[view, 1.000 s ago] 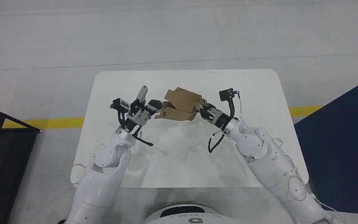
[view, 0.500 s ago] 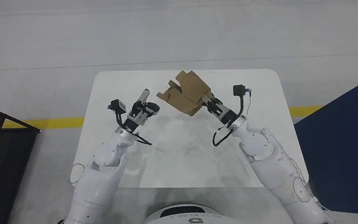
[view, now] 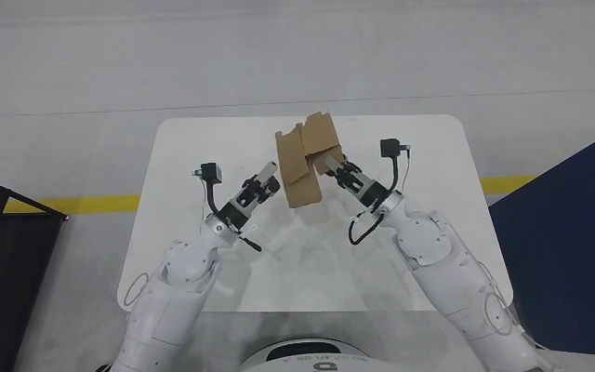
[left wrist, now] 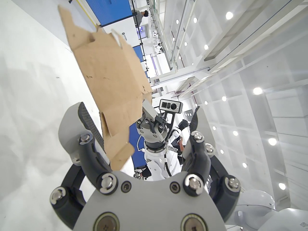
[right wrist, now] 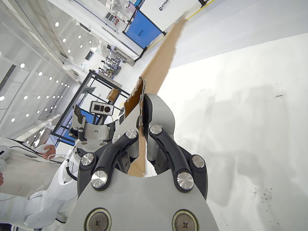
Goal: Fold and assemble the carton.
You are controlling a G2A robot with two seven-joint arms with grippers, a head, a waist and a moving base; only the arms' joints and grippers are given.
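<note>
The brown carton (view: 302, 166) is a partly folded cardboard piece held up above the white table (view: 186, 167), standing nearly on edge. My right gripper (view: 327, 167) is shut on its right edge; in the right wrist view the gripper (right wrist: 142, 102) pinches the cardboard (right wrist: 163, 56) between both pads. My left gripper (view: 271, 179) stands open at the carton's left side. In the left wrist view a lower flap of the carton (left wrist: 110, 73) lies just beyond the open fingers (left wrist: 81, 121), not yet between the pads.
The table's near half (view: 307, 270) is bare white surface. A yellow floor line (view: 93, 203) runs past the table's left, and a dark frame (view: 19, 232) stands off its left edge.
The right gripper has turned the carton and brought it nearer and more on edge. The left gripper has swung right from a drawn-back spot, so the carton's flap now sits just in front of its fingers.
</note>
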